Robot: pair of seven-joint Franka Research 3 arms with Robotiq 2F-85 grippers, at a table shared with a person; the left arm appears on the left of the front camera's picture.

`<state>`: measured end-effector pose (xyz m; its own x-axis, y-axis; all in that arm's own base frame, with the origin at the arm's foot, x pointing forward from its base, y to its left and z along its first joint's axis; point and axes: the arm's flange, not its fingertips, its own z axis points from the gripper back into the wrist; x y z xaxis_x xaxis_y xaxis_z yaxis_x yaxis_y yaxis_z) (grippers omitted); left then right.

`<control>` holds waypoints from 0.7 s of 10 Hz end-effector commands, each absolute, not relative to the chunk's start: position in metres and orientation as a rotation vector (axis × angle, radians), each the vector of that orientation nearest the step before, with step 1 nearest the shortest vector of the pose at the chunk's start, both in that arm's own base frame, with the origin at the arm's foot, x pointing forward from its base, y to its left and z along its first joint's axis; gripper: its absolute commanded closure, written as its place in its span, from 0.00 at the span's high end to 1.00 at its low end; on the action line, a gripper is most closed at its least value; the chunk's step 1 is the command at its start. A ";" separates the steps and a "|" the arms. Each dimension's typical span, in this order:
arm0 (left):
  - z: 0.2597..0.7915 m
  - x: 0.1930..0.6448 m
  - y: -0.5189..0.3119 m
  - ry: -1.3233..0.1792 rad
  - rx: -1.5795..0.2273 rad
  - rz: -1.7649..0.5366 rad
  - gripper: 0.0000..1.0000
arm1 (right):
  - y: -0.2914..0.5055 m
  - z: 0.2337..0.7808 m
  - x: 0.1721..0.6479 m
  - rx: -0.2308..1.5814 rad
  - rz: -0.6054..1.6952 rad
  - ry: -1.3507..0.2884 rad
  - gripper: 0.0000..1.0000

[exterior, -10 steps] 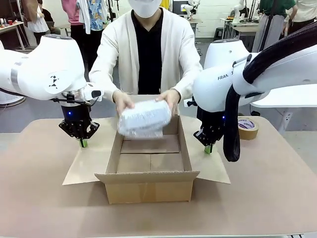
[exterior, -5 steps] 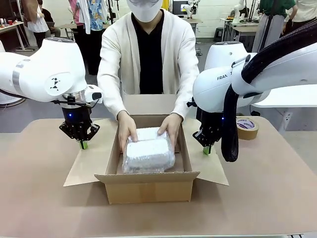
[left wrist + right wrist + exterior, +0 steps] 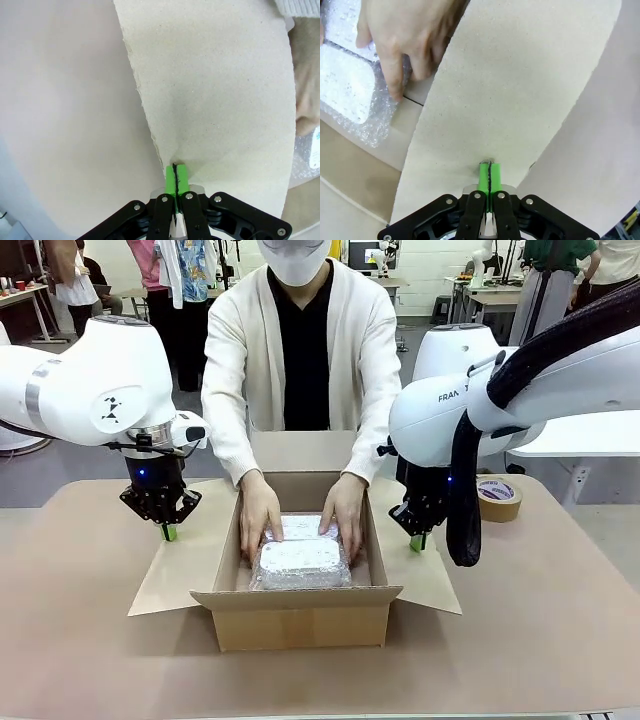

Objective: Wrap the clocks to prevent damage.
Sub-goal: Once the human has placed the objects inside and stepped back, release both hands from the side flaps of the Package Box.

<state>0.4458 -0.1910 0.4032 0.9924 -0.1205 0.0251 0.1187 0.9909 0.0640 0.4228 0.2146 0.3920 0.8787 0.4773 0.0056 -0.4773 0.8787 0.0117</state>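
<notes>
- Clocks (image 3: 300,562): I see them as whitish bubble-wrapped bundles lying down inside the open cardboard box (image 3: 300,625), one near the front wall and a second showing just behind it.
- The person's hands (image 3: 258,525) are both down in the box, one at each side of the bundles, with the fingertips resting on the wrap.
- In my right wrist view, one hand (image 3: 405,30) lies spread over the crinkly bundle (image 3: 345,85), and a fingertip touches its edge.
- The left gripper (image 3: 167,530) points straight down onto the box's left flap (image 3: 190,560), which is folded out above the bench (image 3: 550,620).
- From the left wrist camera, the left gripper (image 3: 176,170) has its fingers clenched, green pads pressed flat together, and their tips meet the flap (image 3: 215,100) close to its torn edge.
- The right gripper (image 3: 422,538) stands the same way over the right flap (image 3: 415,575).
- In the right wrist view its fingers (image 3: 484,175) are clenched with nothing between the pads, and the tips sit on the cardboard flap (image 3: 520,90) near the bench side of it.
- A brown tape roll (image 3: 499,498) lies flat on the bench, beyond the right arm and well apart from the box.
</notes>
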 end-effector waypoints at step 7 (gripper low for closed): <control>0.403 0.445 -0.191 -0.029 0.064 -0.121 0.00 | 0.214 0.391 0.423 0.003 0.491 -0.003 0.01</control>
